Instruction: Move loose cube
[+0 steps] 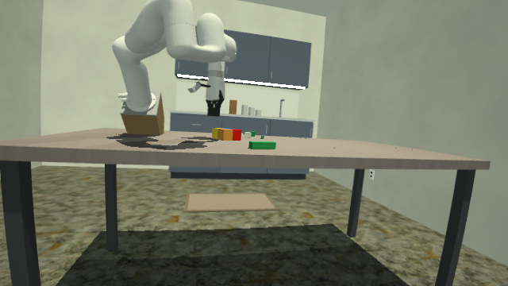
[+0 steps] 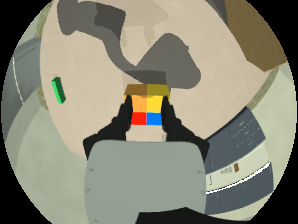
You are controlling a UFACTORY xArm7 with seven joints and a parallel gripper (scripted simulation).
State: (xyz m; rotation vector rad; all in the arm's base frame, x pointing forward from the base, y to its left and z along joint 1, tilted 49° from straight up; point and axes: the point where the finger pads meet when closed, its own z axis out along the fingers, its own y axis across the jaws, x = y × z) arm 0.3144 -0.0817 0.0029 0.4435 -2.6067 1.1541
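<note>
Four cubes stand together on the table as a two-by-two square. In the wrist view the orange cube and the yellow cube are in the far row. The red cube and the blue cube are in the near row, and I see no gap between the four. In the exterior view the yellow, orange and red cubes show, and the blue one is hidden behind them. My gripper hangs well above the square, half open and empty, with its fingers framing the cubes from above.
A flat green bar lies to the right of the cubes. A small white block and tiny green pieces lie close by. The arm's base stands on a cardboard box at the table's back left.
</note>
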